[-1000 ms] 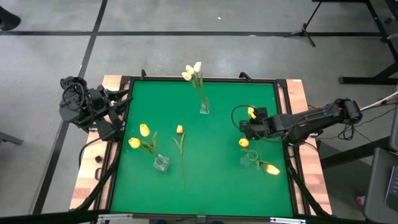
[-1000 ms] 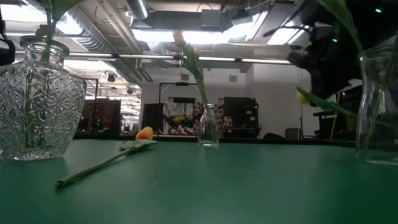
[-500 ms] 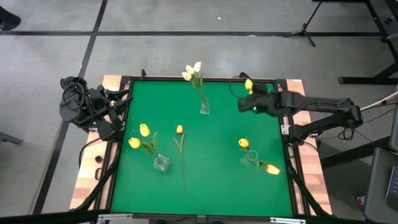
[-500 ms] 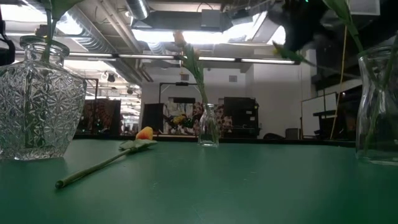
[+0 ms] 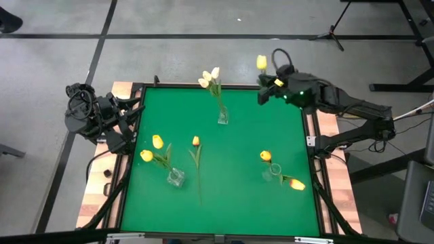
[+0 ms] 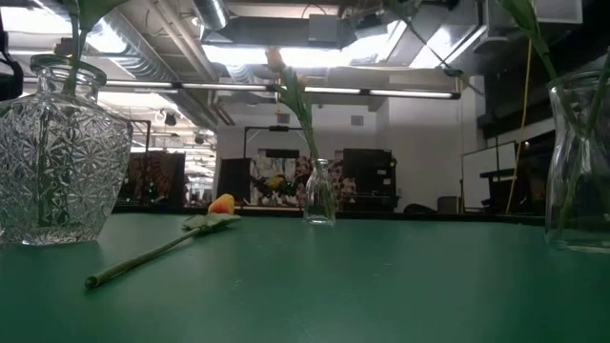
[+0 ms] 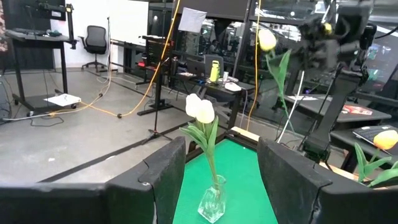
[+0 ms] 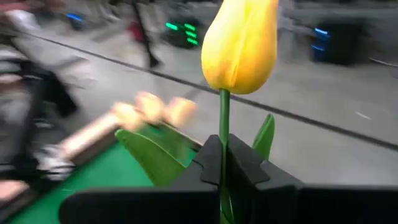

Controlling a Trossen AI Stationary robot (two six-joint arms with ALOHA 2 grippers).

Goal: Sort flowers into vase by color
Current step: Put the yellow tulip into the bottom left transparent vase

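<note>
Since a second ago the right gripper (image 5: 266,89) has swung from above the near-right vase out to the far right corner of the green surface (image 5: 237,176), carrying a yellow tulip (image 5: 262,62) whose head now hangs past the surface's far edge. Its jaws are closed tight on the stem just under the head, as the right wrist view shows. The left gripper (image 7: 219,168) waits off the left edge, jaws standing open and empty. White tulips (image 5: 209,78) stand in the far centre vase (image 5: 222,117), two yellow ones in the near-left vase (image 5: 175,177), and one yellow tulip (image 5: 195,141) lies flat on the surface between the vases.
</note>
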